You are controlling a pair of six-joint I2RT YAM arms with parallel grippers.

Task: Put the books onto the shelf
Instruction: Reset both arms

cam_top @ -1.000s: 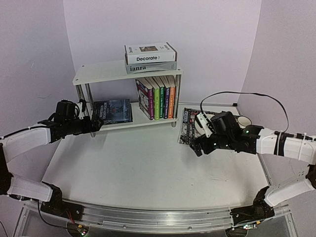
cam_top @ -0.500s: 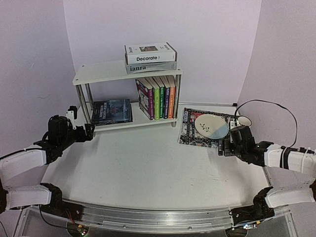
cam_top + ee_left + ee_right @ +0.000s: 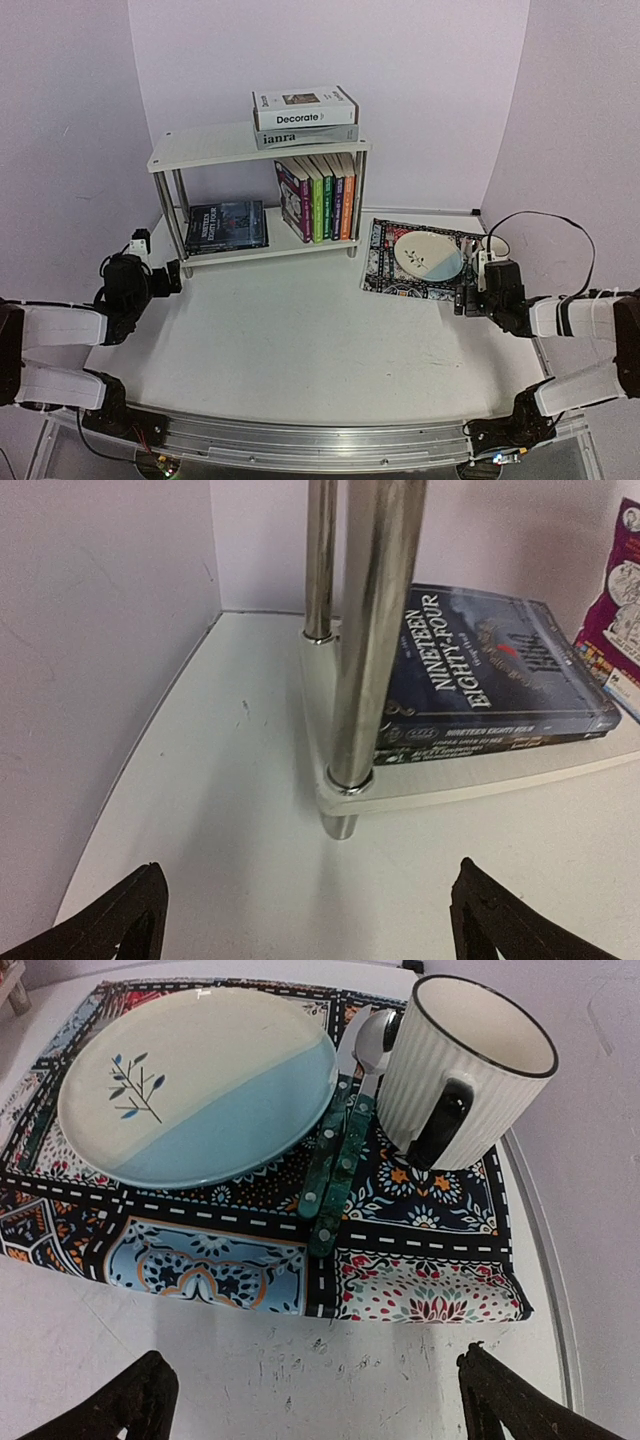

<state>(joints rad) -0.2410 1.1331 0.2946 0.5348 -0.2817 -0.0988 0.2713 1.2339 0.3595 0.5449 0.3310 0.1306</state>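
The white two-tier shelf [image 3: 205,146] stands at the back. On its top board lie the white "Decorate" book [image 3: 305,103] and the grey "ianra" book [image 3: 305,136]. Several colourful paperbacks [image 3: 318,197] stand upright on the lower tier, with a dark stack [image 3: 227,225] lying flat to their left. My left gripper [image 3: 170,277] is open and empty, low in front of the shelf's left front leg [image 3: 375,640]; "Nineteen Eighty-Four" [image 3: 490,670] lies beyond it. My right gripper [image 3: 464,298] is open and empty at the placemat's near right corner.
A patterned placemat [image 3: 420,1290] holds a white and blue plate [image 3: 200,1080], a ribbed white mug [image 3: 465,1070] and green-handled cutlery [image 3: 335,1175]. The side wall [image 3: 90,680] is close on the left. The table's right edge [image 3: 545,1260] runs past the mat.
Both arms have drawn back and lowered. The left gripper moved down-left away from the lower tier. The right gripper moved right, off the placemat, uncovering the plate.
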